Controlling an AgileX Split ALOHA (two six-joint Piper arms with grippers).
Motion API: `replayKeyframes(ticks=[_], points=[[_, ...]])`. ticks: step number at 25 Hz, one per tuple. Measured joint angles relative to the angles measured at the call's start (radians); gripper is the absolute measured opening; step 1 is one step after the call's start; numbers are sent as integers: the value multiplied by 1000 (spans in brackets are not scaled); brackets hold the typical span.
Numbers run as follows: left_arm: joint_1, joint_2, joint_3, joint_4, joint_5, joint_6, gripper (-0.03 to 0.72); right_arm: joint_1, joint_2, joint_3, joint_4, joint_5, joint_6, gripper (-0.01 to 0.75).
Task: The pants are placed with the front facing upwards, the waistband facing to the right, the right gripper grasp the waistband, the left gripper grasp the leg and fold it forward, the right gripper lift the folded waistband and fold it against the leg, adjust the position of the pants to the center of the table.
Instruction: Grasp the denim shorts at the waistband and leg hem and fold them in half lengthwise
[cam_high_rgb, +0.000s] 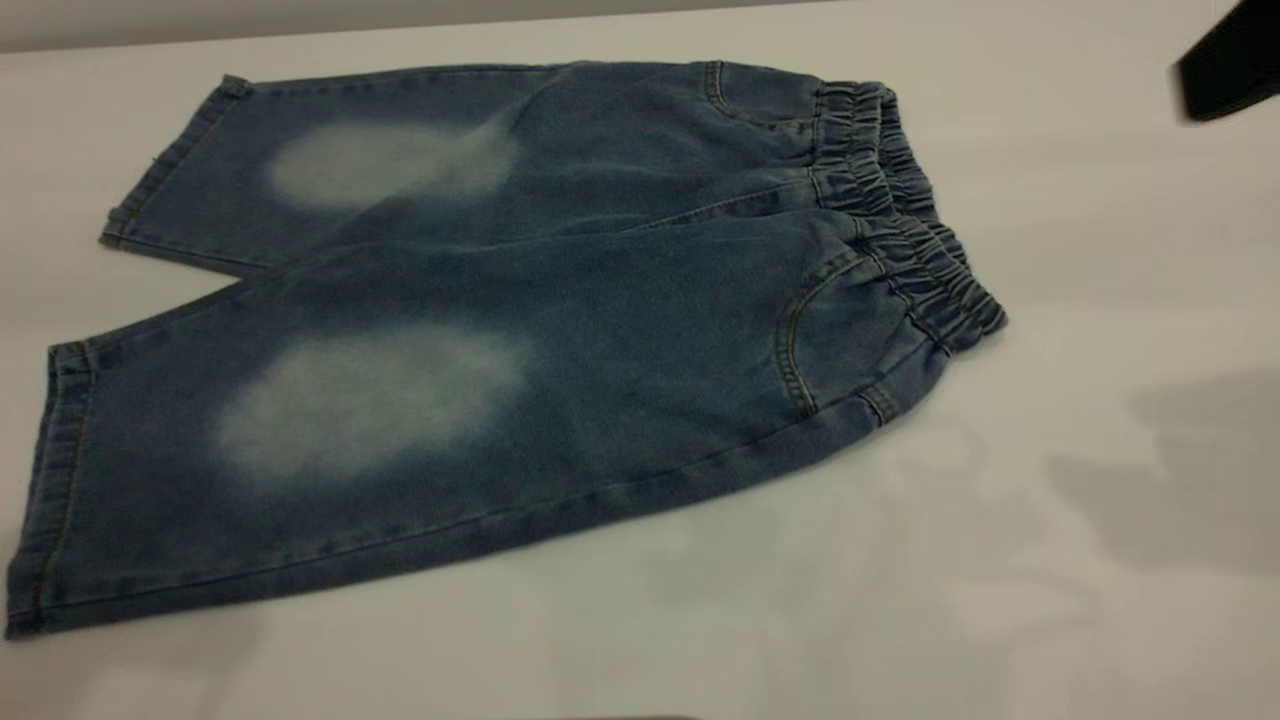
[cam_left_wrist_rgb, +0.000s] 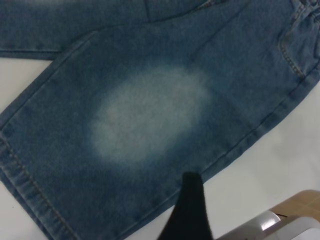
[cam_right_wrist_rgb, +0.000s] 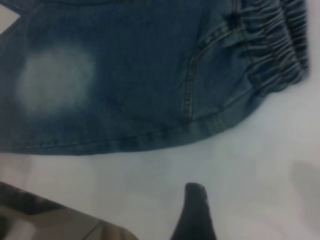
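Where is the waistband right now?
In the exterior view the waistband lies flat at the right end of the pants, on the table, untouched; a dark arm part is at the top right corner.

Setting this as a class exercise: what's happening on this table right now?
A pair of pants lies flat and unfolded on the table, waistband to the right. Neither gripper holds anything. The left gripper hovers at the near leg's edge; the right gripper hangs over bare table short of the waistband. Folding hasn't begun.

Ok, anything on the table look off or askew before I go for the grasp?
Nothing stands out. The pants lie flat and unfolded on the table, front up, waistband at the right, set slightly at a slant. No damage shows.
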Motion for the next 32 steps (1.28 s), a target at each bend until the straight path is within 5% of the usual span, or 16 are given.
replayKeyframes(ticks=[12, 21, 32], points=[[-9, 146, -1, 0, -67, 26, 586, 0, 460, -161, 257, 30, -197, 494], [-142, 276, -1, 0, -77, 85, 586, 0, 664, -296, 270, 62, -212, 494], [-149, 284, -1, 0, -114, 100, 586, 0, 799, -389, 266, 68, -220, 494]])
